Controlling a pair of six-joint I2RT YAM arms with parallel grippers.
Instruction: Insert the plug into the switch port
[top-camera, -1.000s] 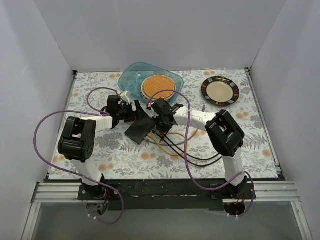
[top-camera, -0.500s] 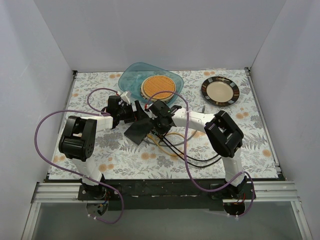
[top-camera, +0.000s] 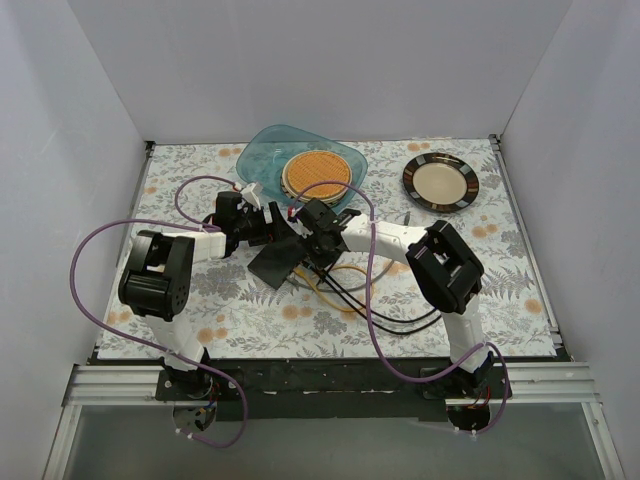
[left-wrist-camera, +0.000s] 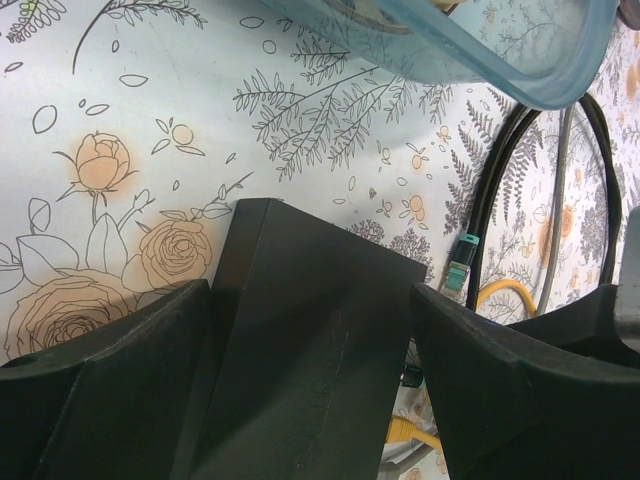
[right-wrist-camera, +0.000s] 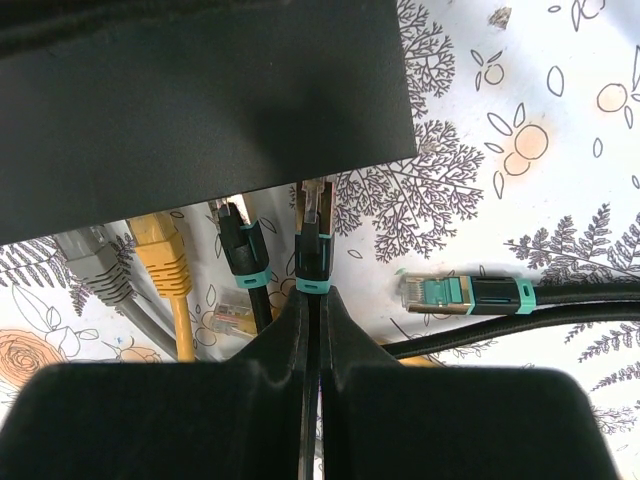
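We have the small flat matte-black switch box (right-wrist-camera: 200, 90) near the middle of the floral-patterned desk (top-camera: 500, 270), tipped up off the surface. The left fingers (left-wrist-camera: 110, 390) are spread wide, one on each long flank. They appear clamped on it, though contact on the right-hand side is hard to make out. The right fingers (right-wrist-camera: 285, 350) are pressed together on the black plug with a teal collar (right-wrist-camera: 312, 240), pinching just behind that collar. Its tip is touching or just short of the box's lower edge.

What worries us is that neither wrist view shows the sockets, so the plug could meet bare casing between ports and skid aside. A push against a loosely held box would swing it in the left fingers. The yellow plug (right-wrist-camera: 160, 255), grey plug (right-wrist-camera: 95, 265) and second black plug (right-wrist-camera: 240, 245) crowd the same edge and could snag. Such a narrow pinch may also let the plug tilt under load.

We can read no brand, label or lettering on the box, plugs or cables.
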